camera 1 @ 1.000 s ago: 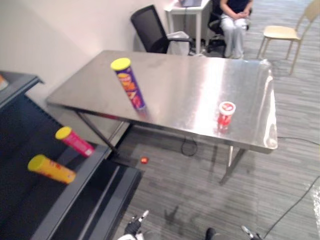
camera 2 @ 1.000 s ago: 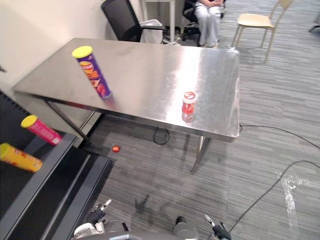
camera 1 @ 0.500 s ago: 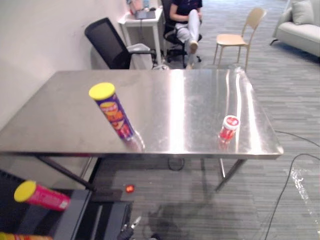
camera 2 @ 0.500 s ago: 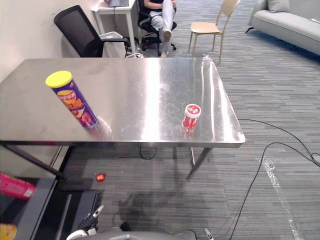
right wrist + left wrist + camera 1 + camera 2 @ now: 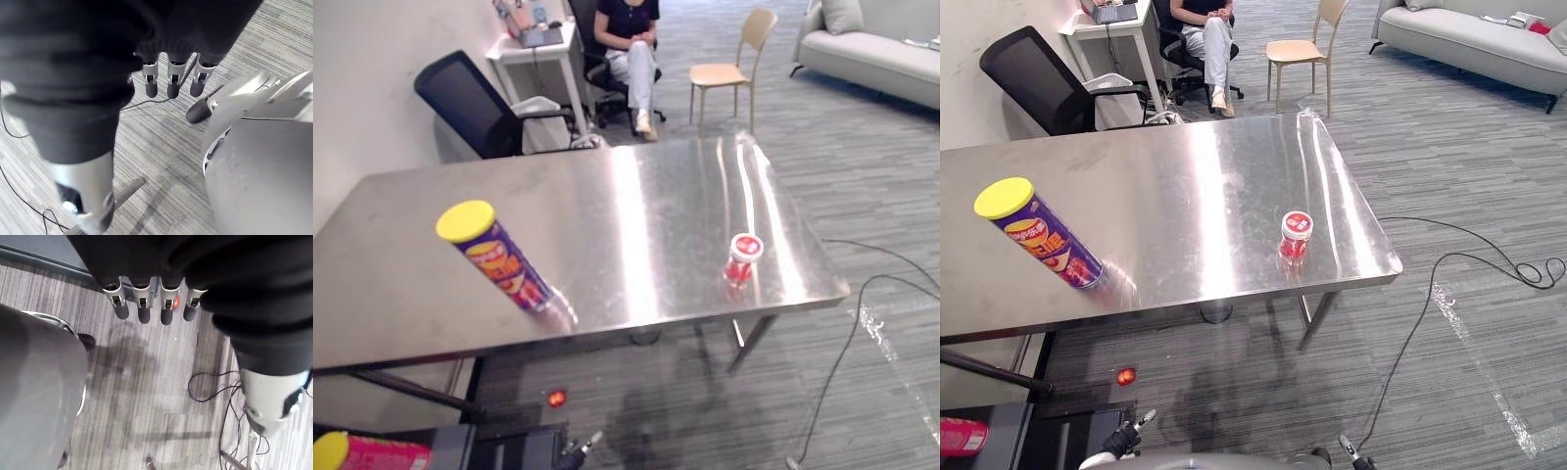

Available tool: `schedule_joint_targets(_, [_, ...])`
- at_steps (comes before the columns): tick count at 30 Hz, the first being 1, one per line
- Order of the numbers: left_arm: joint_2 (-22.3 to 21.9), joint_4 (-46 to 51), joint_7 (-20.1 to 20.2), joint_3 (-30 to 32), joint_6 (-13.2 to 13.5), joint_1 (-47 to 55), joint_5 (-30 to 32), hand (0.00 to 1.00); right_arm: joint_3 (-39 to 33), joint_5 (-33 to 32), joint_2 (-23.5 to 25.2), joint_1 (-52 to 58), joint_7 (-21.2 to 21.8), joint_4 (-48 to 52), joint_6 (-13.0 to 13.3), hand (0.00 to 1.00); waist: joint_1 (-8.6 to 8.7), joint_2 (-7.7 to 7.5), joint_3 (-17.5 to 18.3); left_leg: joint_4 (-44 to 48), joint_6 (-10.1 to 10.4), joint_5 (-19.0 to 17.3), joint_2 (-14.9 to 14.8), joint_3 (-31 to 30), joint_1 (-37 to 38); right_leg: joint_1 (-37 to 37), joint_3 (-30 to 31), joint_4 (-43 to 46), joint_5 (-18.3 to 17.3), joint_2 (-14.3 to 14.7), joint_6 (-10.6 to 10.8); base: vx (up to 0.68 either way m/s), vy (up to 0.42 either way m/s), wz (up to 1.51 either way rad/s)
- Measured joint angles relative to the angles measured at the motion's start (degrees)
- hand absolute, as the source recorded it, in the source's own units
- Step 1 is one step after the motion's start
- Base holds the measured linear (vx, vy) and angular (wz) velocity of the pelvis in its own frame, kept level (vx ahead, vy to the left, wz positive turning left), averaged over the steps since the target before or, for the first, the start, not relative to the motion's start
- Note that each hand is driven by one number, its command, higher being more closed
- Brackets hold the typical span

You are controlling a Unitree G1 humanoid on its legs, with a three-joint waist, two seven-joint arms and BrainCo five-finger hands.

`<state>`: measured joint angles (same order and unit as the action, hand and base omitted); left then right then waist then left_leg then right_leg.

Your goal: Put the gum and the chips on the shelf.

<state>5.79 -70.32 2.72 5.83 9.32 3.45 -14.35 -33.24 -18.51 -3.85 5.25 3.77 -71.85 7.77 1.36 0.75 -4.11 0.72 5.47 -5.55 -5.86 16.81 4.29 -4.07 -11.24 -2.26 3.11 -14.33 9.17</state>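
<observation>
Purple chips can [image 5: 497,262] stands at eight o'clock on the steel table [image 5: 636,196], red gum tub [image 5: 741,259] at four o'clock. Both look light and stiff; the tall can seems tippy, so a mid-body wrap looks safest. The left hand [image 5: 143,308] and right hand [image 5: 173,83] hang slack-fingered, empty.

No wording or number can be read anywhere. The purple chips can [image 5: 499,266], on the near left of the counter [image 5: 636,211], carries orange and yellow print along its side, too small to make out. The red gum tub [image 5: 741,259], near the counter's near right edge, has a white patch on top, perhaps a label, with unreadable marks. The pink can [image 5: 386,454], low at the near left, shows faint illegible print.
</observation>
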Motion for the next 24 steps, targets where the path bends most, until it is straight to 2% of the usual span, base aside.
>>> schedule_joint_targets(4, [0.04, -0.07, 0.17, 2.98, -0.06, 0.13, 1.85, 0.0, -2.67, -0.58, -0.08, -0.02, 0.58, 0.0, -0.01, 0.0, -0.13, -0.73, 0.03, -3.14, 0.27, 2.33, 0.67, 0.53, 1.11, 0.1, -1.61, -1.15, -0.8, -0.01, -0.71, -0.14, -0.078, -0.12])
schedule_joint_targets(6, [-0.13, -0.2, 0.21, 4.18, -0.25, 0.3, 2.15, 0.0, -5.87, -0.6, -0.34, 0.05, 0.56, 0.0, -0.02, 0.0, -0.14, -0.88, 0.11, -6.13, 0.46, 4.58, 0.83, 0.87, 1.68, 1.29, -1.78, -0.93, -1.81, 0.33, -0.23, -0.13, -0.091, -0.07])
schedule_joint_targets(11, [-1.0, -0.1, 0.23, 7.56, -0.71, 1.09, 2.17, 0.0, -9.33, -1.81, -1.65, 0.6, 0.51, 0.05, -0.04, 0.0, -0.22, -0.63, 0.39, -6.56, 0.84, 5.13, 0.1, 0.48, 1.72, 1.46, -2.26, -0.48, -2.89, 0.92, -0.46, -0.08, -0.053, 0.02])
schedule_joint_targets(18, [-0.67, -0.05, 0.2, 10.12, -0.75, 1.75, 2.19, 0.0, -15.93, -6.15, -3.07, -1.63, -1.07, 1.94, -0.01, 0.0, -0.57, -1.54, 1.51, -6.56, 0.87, 5.16, 0.16, 0.17, 0.92, 1.6, -2.4, -0.66, -2.28, 0.91, -0.37, 0.01, -0.002, 0.04])
schedule_joint_targets(21, [-0.64, 0.37, 0.14, 10.15, -0.77, 2.11, 2.2, 0.0, -13.95, -6.36, -4.87, -1.85, -2.68, 9.68, 0.02, 0.0, -0.54, -1.59, 1.66, -6.55, 1.1, 4.97, 0.2, 0.33, 0.93, 1.62, -2.33, -0.67, -2.26, 0.89, -0.36, 0.05, 0.003, -0.01])
schedule_joint_targets(24, [-0.63, 1.59, -0.07, 9.01, -0.74, 2.92, 2.18, 0.0, -6.88, -2.31, -7.72, -1.62, -6.9, 28.02, 0.73, 0.0, -0.05, -1.45, 1.76, -6.55, 1.24, 4.83, 0.19, 0.74, 0.92, 1.8, -2.13, -0.75, -2.28, 0.91, -0.4, 0.04, -0.003, -0.04])
